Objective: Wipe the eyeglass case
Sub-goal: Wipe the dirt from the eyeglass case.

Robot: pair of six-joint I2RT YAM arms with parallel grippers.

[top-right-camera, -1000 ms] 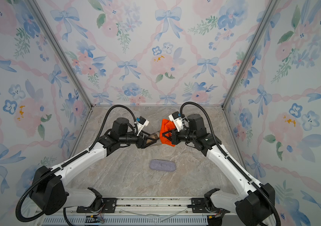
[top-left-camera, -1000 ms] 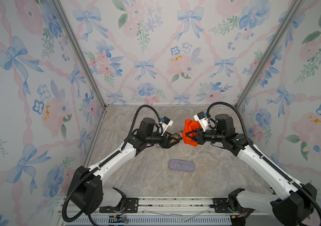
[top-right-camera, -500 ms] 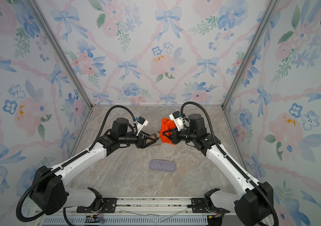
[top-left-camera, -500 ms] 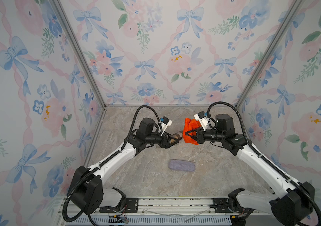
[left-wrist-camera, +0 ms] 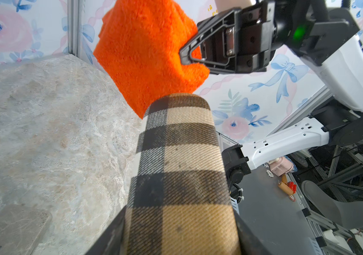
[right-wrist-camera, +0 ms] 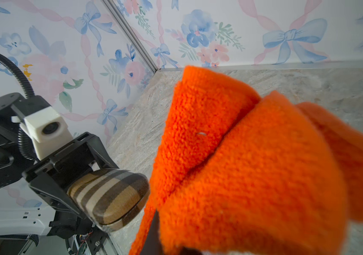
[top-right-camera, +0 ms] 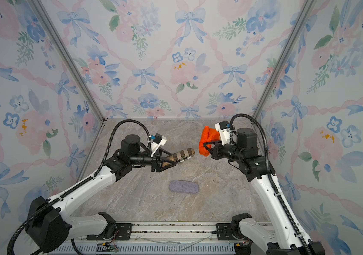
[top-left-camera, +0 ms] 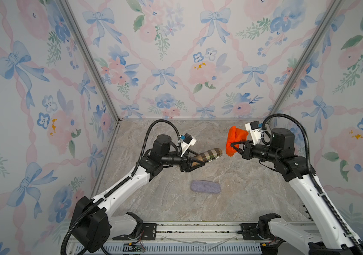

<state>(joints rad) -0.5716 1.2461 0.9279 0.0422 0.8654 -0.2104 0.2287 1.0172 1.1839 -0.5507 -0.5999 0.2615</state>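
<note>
The eyeglass case (top-left-camera: 209, 154) is a long brown-and-tan plaid case held level above the table. My left gripper (top-left-camera: 198, 159) is shut on its near end, and the black fingers (left-wrist-camera: 109, 234) flank it in the left wrist view. Facing it from the right, my right gripper (top-left-camera: 233, 144) is shut on a bunched orange cloth (top-left-camera: 234, 140). The cloth (top-right-camera: 208, 141) hangs just off the case's free end (top-right-camera: 190, 152), with a narrow gap in both top views. In the right wrist view the cloth (right-wrist-camera: 253, 165) covers most of my right jaws, and the case (right-wrist-camera: 112, 198) is beside it.
A flat lavender oblong pouch (top-left-camera: 205, 186) lies on the marble tabletop (top-left-camera: 242, 198) in front of the grippers. Floral walls close off the left, back and right sides. A metal rail (top-left-camera: 198, 229) runs along the front edge.
The right gripper has drawn the orange cloth back to the right, off the case's end. More of the plaid case now shows. The left arm has barely moved.
</note>
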